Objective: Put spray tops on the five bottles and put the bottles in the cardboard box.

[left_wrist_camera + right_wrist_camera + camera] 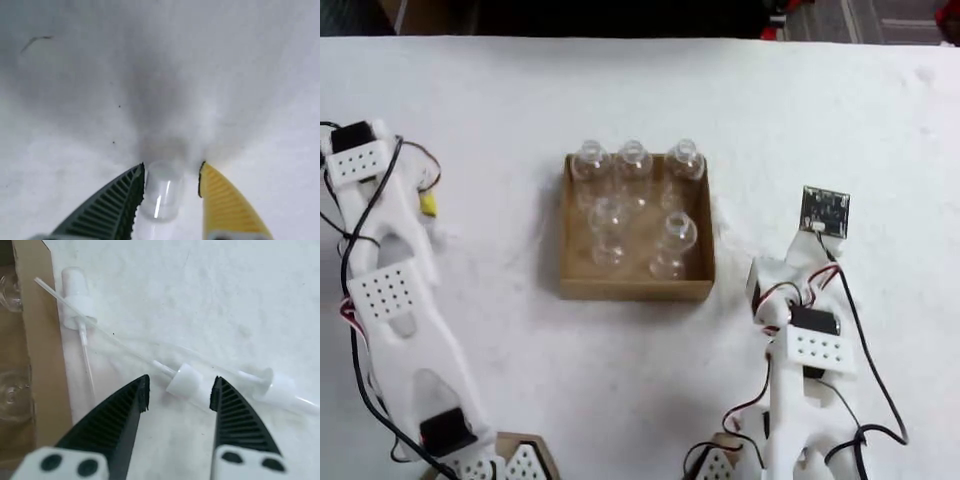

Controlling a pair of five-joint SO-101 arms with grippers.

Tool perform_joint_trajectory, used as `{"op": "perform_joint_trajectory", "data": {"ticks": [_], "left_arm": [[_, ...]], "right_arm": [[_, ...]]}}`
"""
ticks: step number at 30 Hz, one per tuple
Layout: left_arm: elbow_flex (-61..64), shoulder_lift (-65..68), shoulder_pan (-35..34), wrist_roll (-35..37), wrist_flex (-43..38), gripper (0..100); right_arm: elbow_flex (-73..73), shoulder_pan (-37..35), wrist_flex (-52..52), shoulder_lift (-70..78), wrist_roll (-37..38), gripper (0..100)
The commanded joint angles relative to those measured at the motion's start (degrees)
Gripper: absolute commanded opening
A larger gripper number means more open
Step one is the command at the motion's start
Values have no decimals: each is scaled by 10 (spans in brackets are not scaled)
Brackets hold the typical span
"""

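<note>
Several clear bottles [633,165] stand without tops in the cardboard box [635,290] at mid-table. My right gripper [180,386] is open just right of the box, its black fingers on either side of a white spray top [186,380] lying on the table with its thin tube. Two more spray tops [77,296] [278,388] lie nearby. My left gripper [171,175] is open far left of the box. A translucent cap [161,195] sits between its fingers, against the dark one, with a gap to the yellow finger [425,203].
The box wall [42,365] runs close beside my right gripper, with bottles [10,390] behind it. A small circuit board [825,210] sits on the right arm. The white table [620,90] stretches back from the box.
</note>
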Motion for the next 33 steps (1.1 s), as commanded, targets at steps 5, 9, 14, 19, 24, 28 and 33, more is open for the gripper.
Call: {"op": "perform_joint_trajectory", "data": {"ticks": [5,9,14,19,24,28,33], "left_arm": [[-19,-3,13,-4,5,159],[-14,-29,13,-5,6,22],[-14,-56,13,-20,7,27],[-18,-107,21,-126,7,22],[-14,-211,26,-202,7,23],[-13,-310,25,-207,7,23],[-13,-443,44,-327,7,22]], "right_arm": [[-2,-7,-9,-7,8,180],[-2,-7,-9,-8,8,180],[-2,-6,-9,-9,8,180],[-2,-6,-8,-10,8,180],[-2,-5,-8,-11,8,180],[-2,-5,-8,-12,8,180],[-2,-4,-8,-12,8,180]]}}
